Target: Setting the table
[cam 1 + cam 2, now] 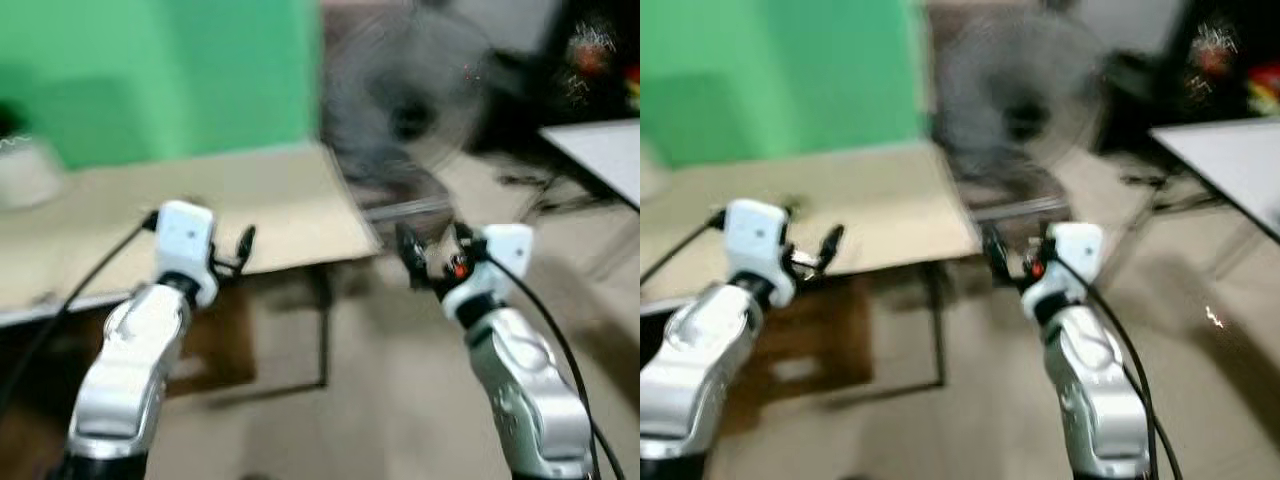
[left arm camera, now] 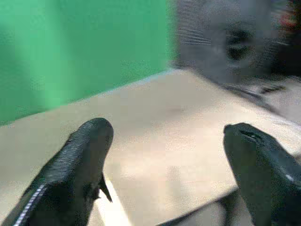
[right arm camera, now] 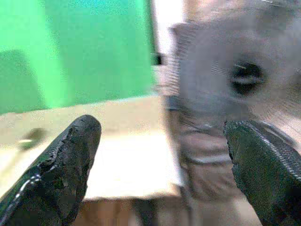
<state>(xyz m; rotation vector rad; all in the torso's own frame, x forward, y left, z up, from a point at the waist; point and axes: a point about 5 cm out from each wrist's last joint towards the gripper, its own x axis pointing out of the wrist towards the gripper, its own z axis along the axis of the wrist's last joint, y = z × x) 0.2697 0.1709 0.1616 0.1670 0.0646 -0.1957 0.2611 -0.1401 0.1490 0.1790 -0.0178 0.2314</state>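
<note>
head views, blurred: both arms raised before a beige table (image 1: 280, 200) whose long axis runs left to right below a green wall (image 1: 150, 70). left wrist view: left gripper (image 2: 167, 155) spread wide over the tabletop. right wrist view: right gripper (image 3: 162, 165) spread wide, facing a fan (image 3: 244, 75) past the table's end.

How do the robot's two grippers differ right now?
The left gripper is over the beige table's edge; the right gripper hangs past the table's end, over the floor, in front of a fan. The right gripper shows a red spot; the left doesn't. Both are open, empty, black-fingered.
</note>
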